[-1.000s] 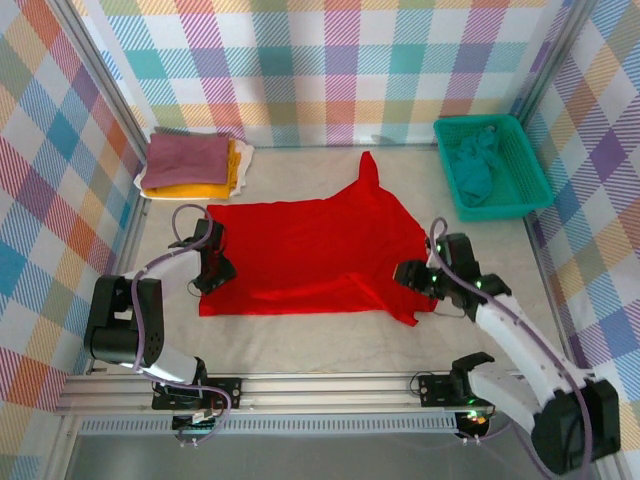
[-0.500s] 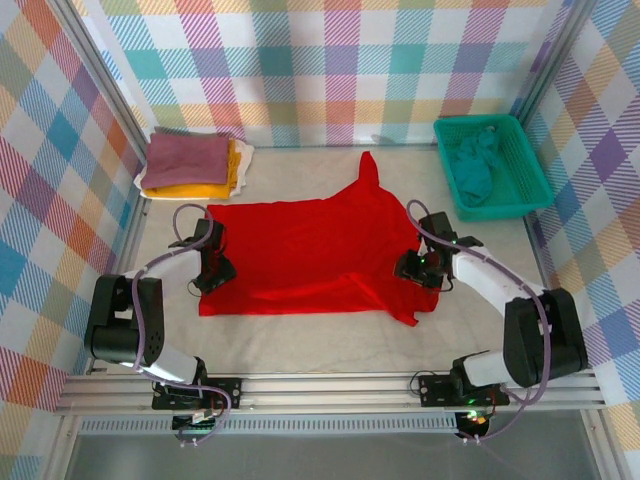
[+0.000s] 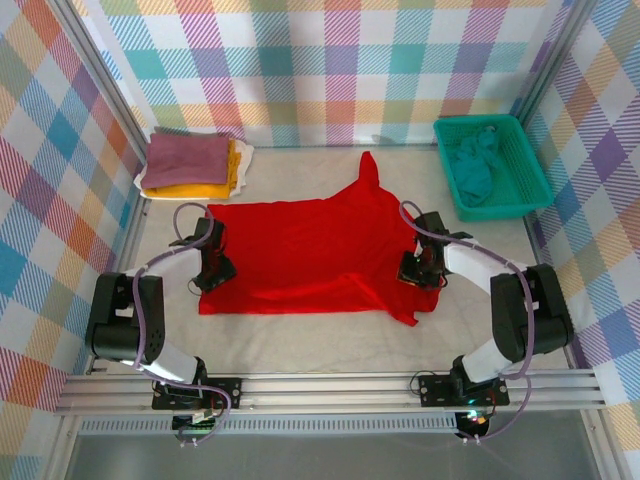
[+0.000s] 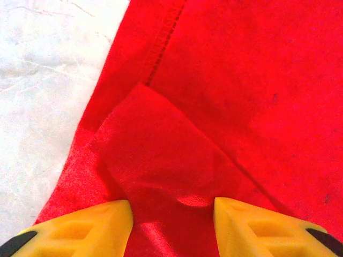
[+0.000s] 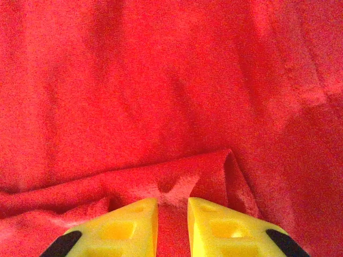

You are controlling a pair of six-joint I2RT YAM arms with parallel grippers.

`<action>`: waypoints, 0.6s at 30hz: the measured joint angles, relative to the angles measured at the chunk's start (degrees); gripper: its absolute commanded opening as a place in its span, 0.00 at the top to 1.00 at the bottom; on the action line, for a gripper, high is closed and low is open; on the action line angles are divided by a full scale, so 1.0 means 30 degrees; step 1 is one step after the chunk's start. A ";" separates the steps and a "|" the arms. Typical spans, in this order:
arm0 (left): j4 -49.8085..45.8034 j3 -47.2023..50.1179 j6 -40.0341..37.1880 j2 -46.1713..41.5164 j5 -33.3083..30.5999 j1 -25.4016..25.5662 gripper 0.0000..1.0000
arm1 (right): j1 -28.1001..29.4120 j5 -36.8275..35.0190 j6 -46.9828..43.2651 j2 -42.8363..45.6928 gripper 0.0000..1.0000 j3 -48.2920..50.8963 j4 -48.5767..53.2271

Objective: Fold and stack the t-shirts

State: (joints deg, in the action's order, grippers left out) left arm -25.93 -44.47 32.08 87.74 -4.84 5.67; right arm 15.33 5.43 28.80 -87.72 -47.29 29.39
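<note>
A bright red t-shirt (image 3: pixel 320 250) lies spread flat in the middle of the table, one sleeve pointing to the back. At its left edge stands my left gripper (image 3: pixel 212 270), open. In the left wrist view its yellow fingers (image 4: pixel 102 225) straddle a raised fold of the red cloth (image 4: pixel 177 160). My right gripper (image 3: pixel 418 268) sits at the shirt's right edge. In the right wrist view that gripper (image 5: pixel 172 209) is closing on a ridge of red cloth (image 5: pixel 177 184). Folded t-shirts (image 3: pixel 190 165), mauve over mustard and white, are stacked at the back left. A teal t-shirt (image 3: pixel 475 165) lies crumpled in the basket.
A teal mesh basket (image 3: pixel 530 180) stands at the back right corner. Plaid walls close in the table on three sides. Bare pale tabletop (image 3: pixel 300 335) runs between the shirt's front hem and the arm bases.
The right arm came down at the shirt's right edge, and its jaws began to close on the cloth. The left arm and the shirt have stayed put.
</note>
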 measured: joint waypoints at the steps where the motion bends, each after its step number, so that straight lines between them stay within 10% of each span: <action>1: 0.0066 0.0000 0.0000 0.0007 0.0000 0.0029 0.53 | 0.0000 0.0058 -0.0058 0.0007 0.98 -0.0029 -0.0058; 7: 0.0248 -0.0015 0.0000 0.0095 -0.0044 0.0073 0.53 | 0.0000 0.0474 0.0022 0.1042 1.00 -0.0044 -0.0131; 10: 0.0321 -0.0015 0.0000 0.0124 -0.0073 0.0087 0.53 | 0.0000 0.0699 -0.0036 0.1399 0.66 -0.0095 -0.0342; 18: 0.0357 -0.0022 0.0000 0.0146 -0.0102 0.0102 0.53 | 0.0066 0.1712 -0.0459 -0.0568 0.71 -0.0444 -0.0925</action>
State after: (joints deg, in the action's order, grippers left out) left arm -24.86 -44.53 32.08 88.18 -5.15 5.98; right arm 15.53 10.57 27.42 -89.43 -48.62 26.61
